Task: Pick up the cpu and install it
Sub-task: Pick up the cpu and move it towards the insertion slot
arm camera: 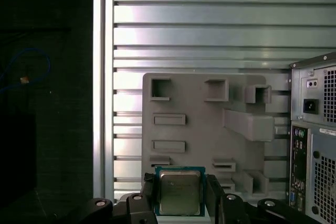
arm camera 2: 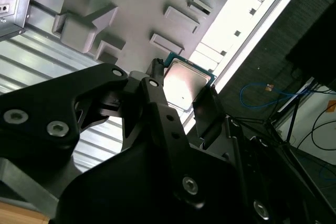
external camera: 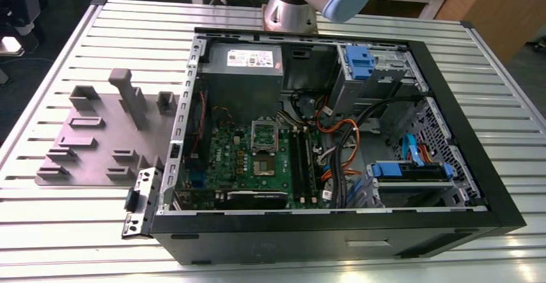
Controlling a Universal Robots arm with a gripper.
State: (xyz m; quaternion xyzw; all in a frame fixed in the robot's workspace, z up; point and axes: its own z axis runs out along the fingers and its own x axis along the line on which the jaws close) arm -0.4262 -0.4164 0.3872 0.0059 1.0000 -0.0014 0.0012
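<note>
Your slatted tabletop carries the open computer case and, beside it, the grey fixture plate. The claw hangs above that plate, narrowed onto two opposite edges of the cpu. You grip thin edges only, so a jolt could twist or drop it, and a skewed chip could jam at the socket.

Glare streaks the slatted table; the floor beside it lies dark.

Open computer case lies on slatted desk. Grey fixture plate rests just beside it, toward the exterior view's left.
</note>
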